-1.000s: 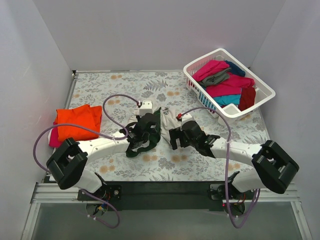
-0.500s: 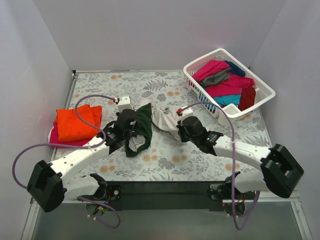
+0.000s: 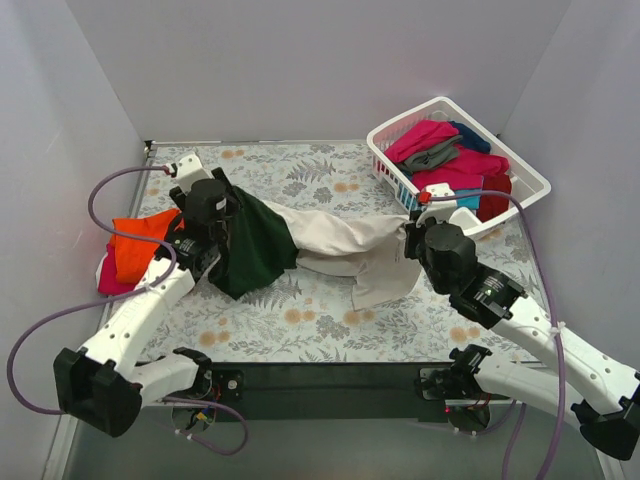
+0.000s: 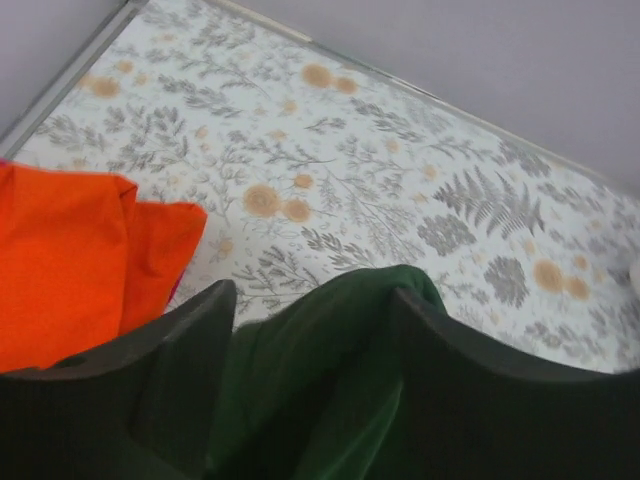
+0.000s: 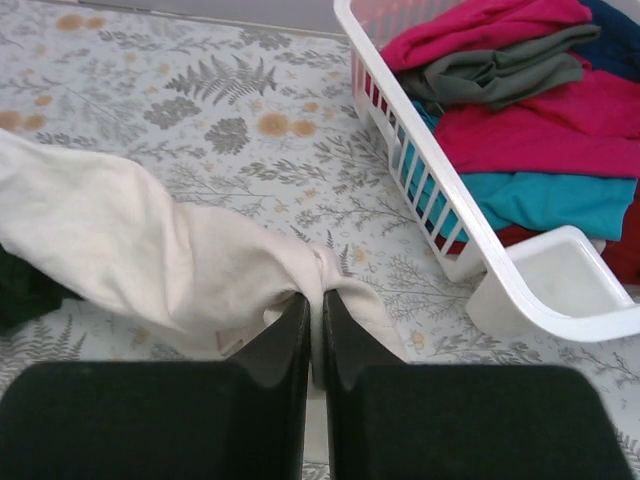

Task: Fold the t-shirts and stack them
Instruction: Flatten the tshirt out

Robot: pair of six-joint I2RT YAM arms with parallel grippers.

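The cream-white t-shirt with dark green sleeves [image 3: 335, 235] is stretched above the grey floral-covered bench [image 3: 300, 170] between both arms. The right gripper [image 5: 315, 300] has its fingers pinched tight on a cream fold. The left gripper [image 4: 312, 300] has its fingers partly apart with the green sleeve loose between them, so that end may slip out and the shirt slump crumpled. Pulling further right risks snagging the white slatted plastic basket [image 5: 545, 290]. Only the left wrist view shows that gap; only the overhead view shows the whole span.

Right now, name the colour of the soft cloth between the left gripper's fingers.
Dark green cloth; clearest in left wrist view.
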